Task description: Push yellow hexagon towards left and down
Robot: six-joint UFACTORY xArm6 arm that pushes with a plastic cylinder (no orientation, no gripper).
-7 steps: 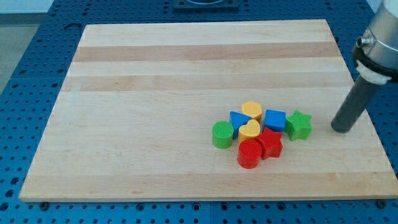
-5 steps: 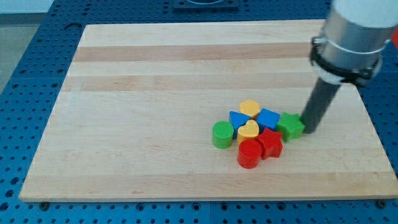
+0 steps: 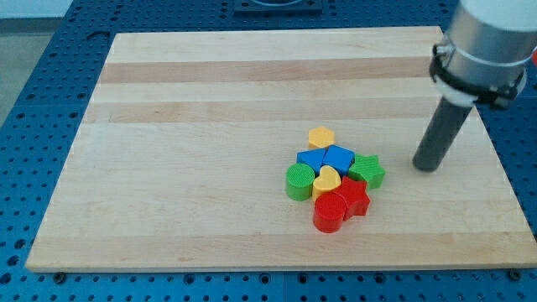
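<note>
The yellow hexagon (image 3: pixel 320 137) sits at the top of a tight cluster right of the board's middle. Below it lie a blue triangle (image 3: pixel 311 158) and a blue block (image 3: pixel 339 158). A green star (image 3: pixel 367 172) is at the cluster's right, a green cylinder (image 3: pixel 298 181) at its left, and a yellow heart (image 3: pixel 327 179) in the middle. A red star (image 3: pixel 354 196) and a red cylinder (image 3: pixel 330 213) sit at the bottom. My tip (image 3: pixel 426 166) stands on the board right of the green star, apart from it and well right of the hexagon.
The wooden board (image 3: pixel 210 101) lies on a blue perforated table (image 3: pixel 33 101). The board's right edge is close to my tip on its right.
My tip swept left into the green star and pushed the cluster left. The blocks packed tighter and the yellow hexagon moved left and up. My tip has since drawn back right.
</note>
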